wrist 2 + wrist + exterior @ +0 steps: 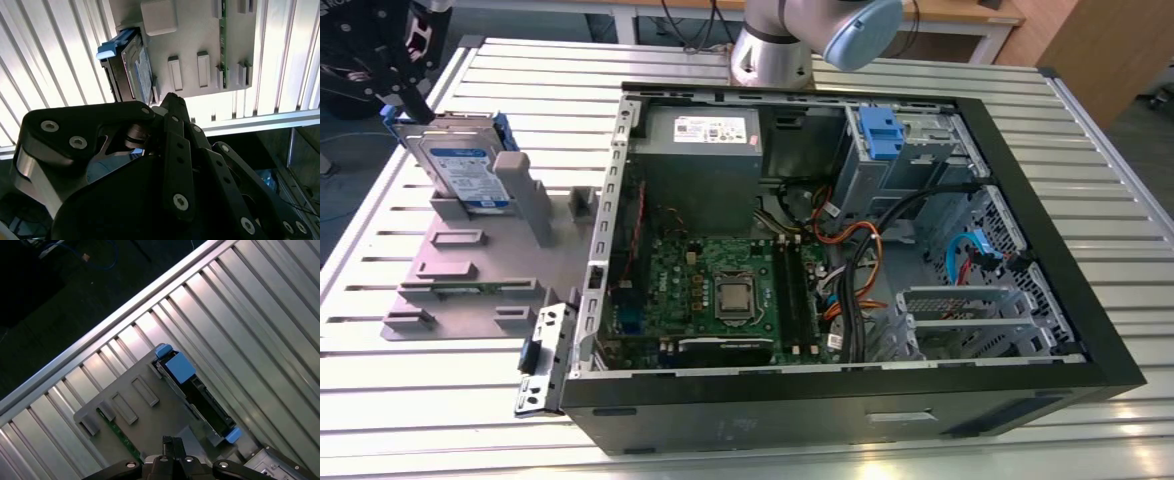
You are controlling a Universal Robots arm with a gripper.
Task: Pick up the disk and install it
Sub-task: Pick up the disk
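The disk point(464, 170) stands on edge in the grey plastic stand point(454, 270) at the exterior view's left, its white-and-blue label facing out and blue rails along its edges. My gripper point(420, 108) hangs just above and behind its top edge, fingers together with nothing between them, apart from the disk. In both wrist views the disk point(131, 70) point(197, 390) sits upright on the stand point(195, 45) point(140, 420), a short way beyond my gripper point(172, 99) point(169, 441).
An open computer case point(1067, 300) lies to the exterior view's right of the stand, with a motherboard, cables, a grey power-supply box point(700, 140) and a drive bay holding a blue carrier point(881, 135). The slatted metal table point(520, 80) ends close to the left of the stand.
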